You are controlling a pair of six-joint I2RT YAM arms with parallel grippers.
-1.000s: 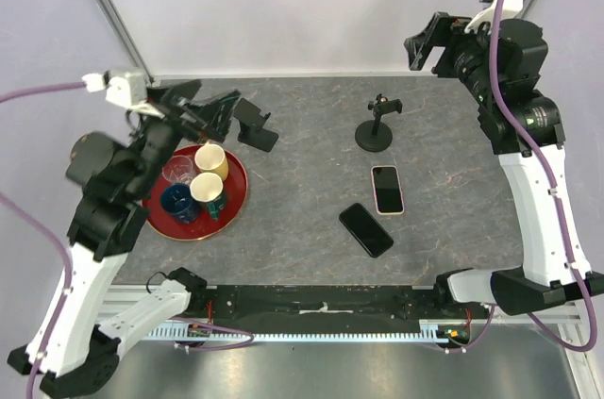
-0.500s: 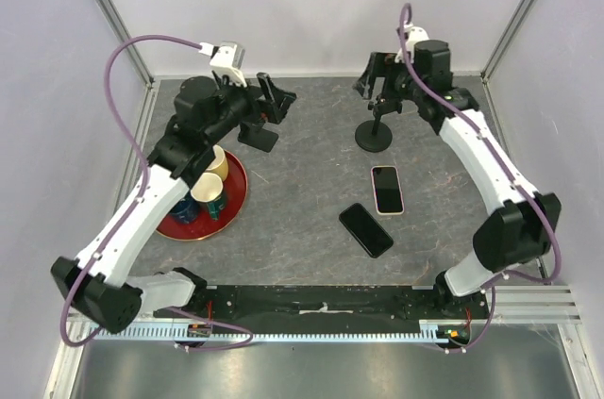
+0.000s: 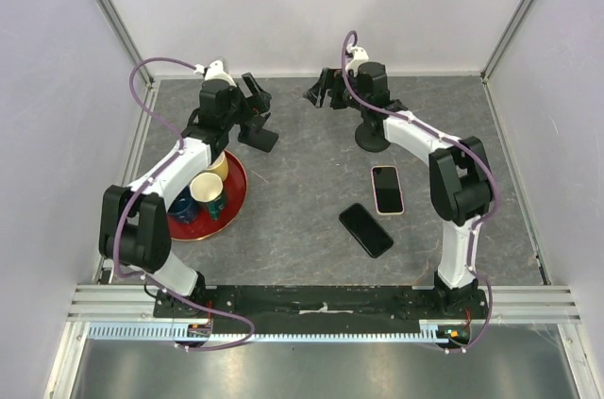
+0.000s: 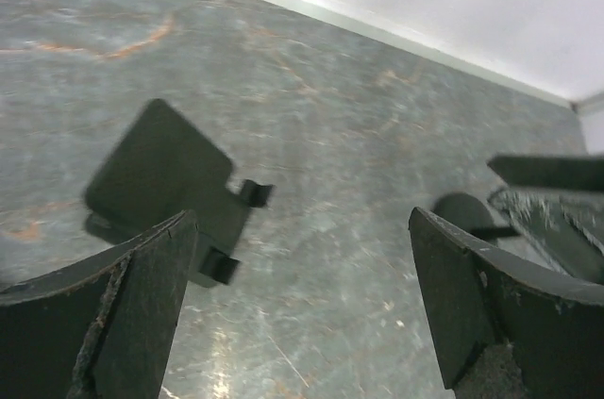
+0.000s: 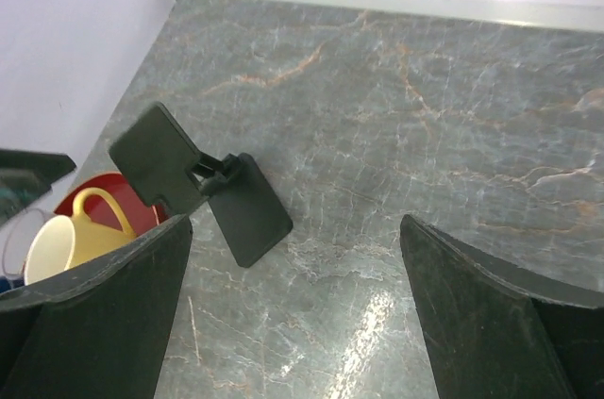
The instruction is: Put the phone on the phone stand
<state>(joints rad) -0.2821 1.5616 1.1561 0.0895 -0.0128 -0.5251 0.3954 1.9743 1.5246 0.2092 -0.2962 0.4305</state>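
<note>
A phone with a pink edge [image 3: 387,189] and a black phone [image 3: 366,229] lie flat on the grey table, right of centre. A black folding phone stand [image 3: 257,135] sits at the back left; it also shows in the left wrist view [image 4: 170,182] and the right wrist view [image 5: 203,187]. A second stand with a round base [image 3: 375,140] sits at the back centre, partly hidden by my right arm. My left gripper [image 3: 253,97] [image 4: 300,220] is open and empty above the folding stand. My right gripper [image 3: 321,90] [image 5: 294,224] is open and empty, hovering right of that stand.
A red tray [image 3: 231,201] holding several cups, among them a yellow mug [image 5: 66,229], sits at the left, close to the folding stand. White walls and metal posts enclose the table's back and sides. The two grippers face each other at the back.
Both arms have swung in from raised, outward poses and stretched toward the table's back centre, ending near the folding stand. The phones and stands have not moved.
</note>
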